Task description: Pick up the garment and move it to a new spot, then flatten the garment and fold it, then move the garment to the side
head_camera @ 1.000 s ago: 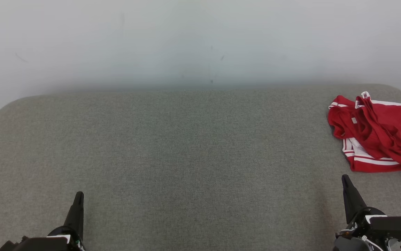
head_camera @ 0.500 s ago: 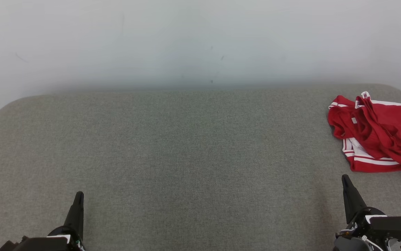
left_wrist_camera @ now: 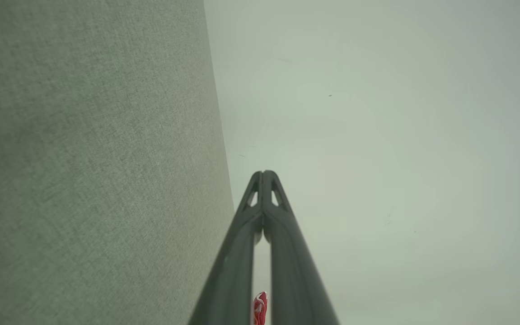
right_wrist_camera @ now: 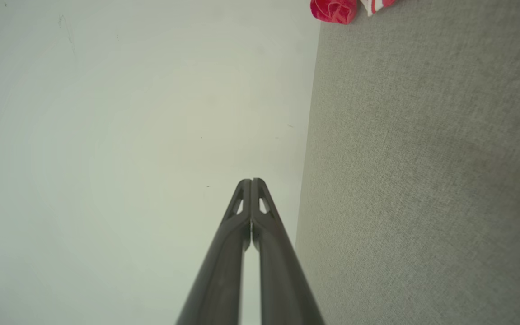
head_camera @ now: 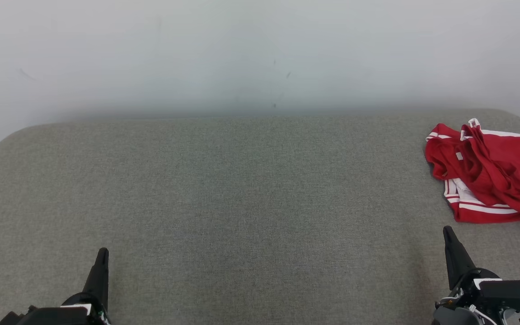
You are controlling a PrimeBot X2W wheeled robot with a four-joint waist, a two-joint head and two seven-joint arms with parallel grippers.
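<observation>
**Red garment heaped at the bench's right rear; both hands empty**

The garment (head_camera: 485, 178), red with white stripes, lies crumpled near the right rear corner of the grey bench (head_camera: 241, 189), close to its rounded edge. The left hand (head_camera: 102, 251) and the right hand (head_camera: 446, 230) sit low at the near side. Each has its two fingers pressed together on nothing. The right hand is the nearer one, though well apart from the cloth.

The fabric looks light and limp (thin sportswear, I judge), so it should drape, slide easily and keep no shape. A pinch on a raised fold or on the striped hem at its near side seems the surest hold, and the fingers must part first.

The wide grey stretch toward the centre and left offers open room for spreading and folding. The pale wall (head_camera: 241, 54) behind and the bench's right edge hem the heap in, so carrying it inward looks safer than lifting outward.
</observation>
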